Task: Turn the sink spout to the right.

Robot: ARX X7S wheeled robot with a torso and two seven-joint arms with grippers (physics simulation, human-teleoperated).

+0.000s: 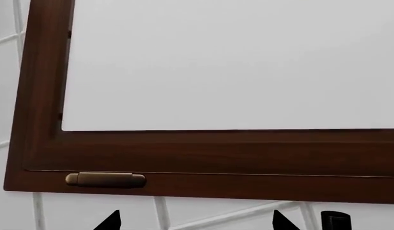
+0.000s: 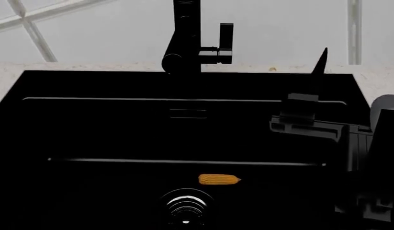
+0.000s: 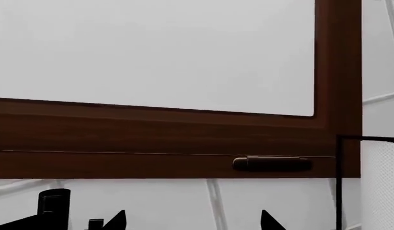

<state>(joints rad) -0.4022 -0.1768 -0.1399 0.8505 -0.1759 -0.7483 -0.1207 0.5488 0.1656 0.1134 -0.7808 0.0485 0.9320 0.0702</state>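
The sink spout [image 2: 184, 36] stood upright at top centre, behind the sink [image 2: 88, 124]. The right gripper [image 2: 319, 62], at centre right with fingers apart and empty, lay nearer, the spout to its left. The left gripper [image 1: 197, 221] also gaped, holding nothing.

Matte black rectangular sink basin [image 2: 88, 124]; glossy ringed metal drain [image 2: 185, 208]; brown wood-grain window frame [image 1: 184, 153], possibly brass hinge [image 1: 105, 179].
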